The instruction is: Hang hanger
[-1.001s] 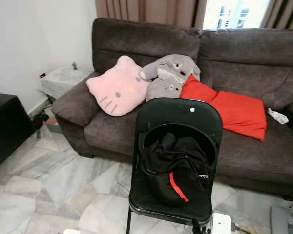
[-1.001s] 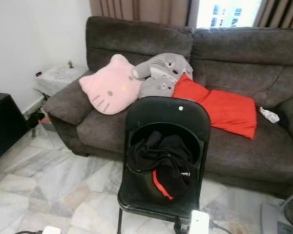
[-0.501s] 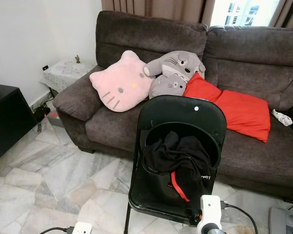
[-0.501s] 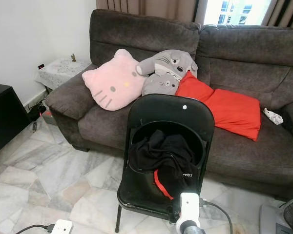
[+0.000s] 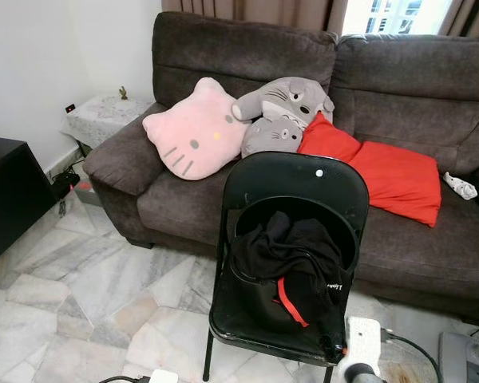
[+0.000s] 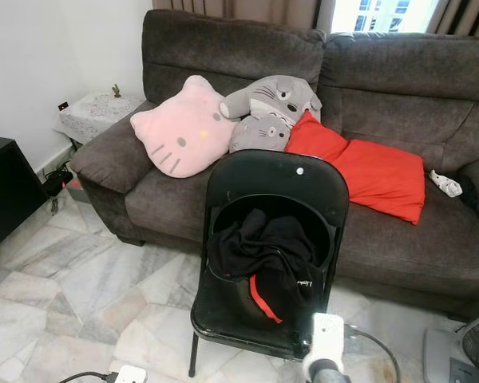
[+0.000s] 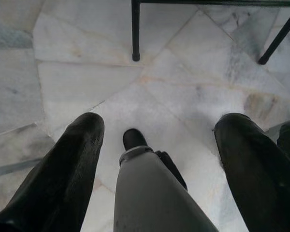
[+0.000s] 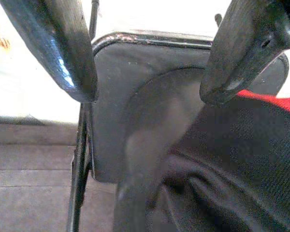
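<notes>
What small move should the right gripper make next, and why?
Probably ease the right gripper to the right, away from the black clothing heaped in a bucket on the black folding chair. Its fingers stand open and empty, already aimed at the chair seat, with the cloth just ahead. No hanger can be made out yet.

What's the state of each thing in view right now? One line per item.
Folding chair: unfolded, upright on the marble floor.
Black garment: crumpled in a black bucket on the chair seat, not hung.
Pink cat cushion: propped against the sofa back.
Red cushion: lying flat on the sofa seat.
Right claw: open, close over the chair seat, holding nothing.
Left claw: open, pointing at the floor, holding nothing.
</notes>
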You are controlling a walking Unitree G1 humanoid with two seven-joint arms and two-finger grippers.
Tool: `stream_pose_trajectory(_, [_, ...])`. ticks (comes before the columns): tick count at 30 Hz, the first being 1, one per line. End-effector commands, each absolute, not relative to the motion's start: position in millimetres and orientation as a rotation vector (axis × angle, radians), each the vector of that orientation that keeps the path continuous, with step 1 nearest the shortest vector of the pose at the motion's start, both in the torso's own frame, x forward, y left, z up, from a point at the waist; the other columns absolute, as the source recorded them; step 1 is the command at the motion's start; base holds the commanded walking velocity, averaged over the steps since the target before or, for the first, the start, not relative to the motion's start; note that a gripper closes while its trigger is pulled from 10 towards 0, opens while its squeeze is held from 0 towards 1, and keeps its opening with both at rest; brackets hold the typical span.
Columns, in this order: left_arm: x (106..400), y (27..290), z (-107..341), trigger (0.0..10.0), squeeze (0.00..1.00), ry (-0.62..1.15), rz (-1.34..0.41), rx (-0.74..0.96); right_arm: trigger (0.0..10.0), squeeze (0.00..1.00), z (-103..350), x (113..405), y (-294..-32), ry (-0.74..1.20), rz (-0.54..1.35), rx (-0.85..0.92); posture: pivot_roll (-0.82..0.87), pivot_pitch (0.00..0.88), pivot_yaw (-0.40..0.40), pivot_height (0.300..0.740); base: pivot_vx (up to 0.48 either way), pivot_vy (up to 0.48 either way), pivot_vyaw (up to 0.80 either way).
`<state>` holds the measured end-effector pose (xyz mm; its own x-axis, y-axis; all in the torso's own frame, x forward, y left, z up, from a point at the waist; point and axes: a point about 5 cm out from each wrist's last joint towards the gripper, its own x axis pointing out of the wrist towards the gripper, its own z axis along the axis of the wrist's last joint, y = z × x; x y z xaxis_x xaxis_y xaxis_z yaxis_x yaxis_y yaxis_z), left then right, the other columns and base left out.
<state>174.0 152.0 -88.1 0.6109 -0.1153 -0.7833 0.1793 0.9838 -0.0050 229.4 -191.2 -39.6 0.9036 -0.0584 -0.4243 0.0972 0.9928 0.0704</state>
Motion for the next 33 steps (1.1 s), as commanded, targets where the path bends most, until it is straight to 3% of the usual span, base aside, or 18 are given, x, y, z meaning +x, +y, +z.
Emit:
stream_pose_trajectory(1, [162,153,-94,10.0,0.00,0.956,-0.173,0.098,10.0,0.00,-41,222,-191,0.402,-0.093,0.116,-0.11,0.058,0.015,0.740,0.000,0.000,0.00])
stream_pose_trajectory(8, [166,146,-93,10.0,0.00,0.958,-0.176,0.102,10.0,0.00,-32,215,-195,0.282,-0.094,0.083,-0.11,0.049,0.006,0.740,0.000,0.000,0.00])
stream_pose_trajectory(13, [172,140,-91,10.0,0.00,0.948,-0.184,0.104,10.0,0.00,15,231,-215,0.050,-0.164,0.007,-0.11,0.038,0.008,0.740,0.000,0.000,0.00])
stream_pose_trajectory(18, [166,147,-93,10.0,0.00,0.955,-0.185,0.104,10.0,0.00,43,238,-206,-0.059,-0.107,0.009,-0.11,0.035,0.004,0.740,0.000,0.000,0.00])
stream_pose_trajectory(24, [165,148,-93,10.0,0.00,0.956,-0.180,0.102,10.0,0.00,51,231,-190,-0.081,-0.028,0.069,-0.12,0.052,0.011,0.740,0.000,0.000,0.00])
stream_pose_trajectory(33, [166,149,-93,10.0,0.00,0.952,-0.175,0.104,10.0,0.00,82,268,-191,-0.101,-0.035,0.180,-0.11,0.061,0.010,0.740,0.000,0.000,0.00])
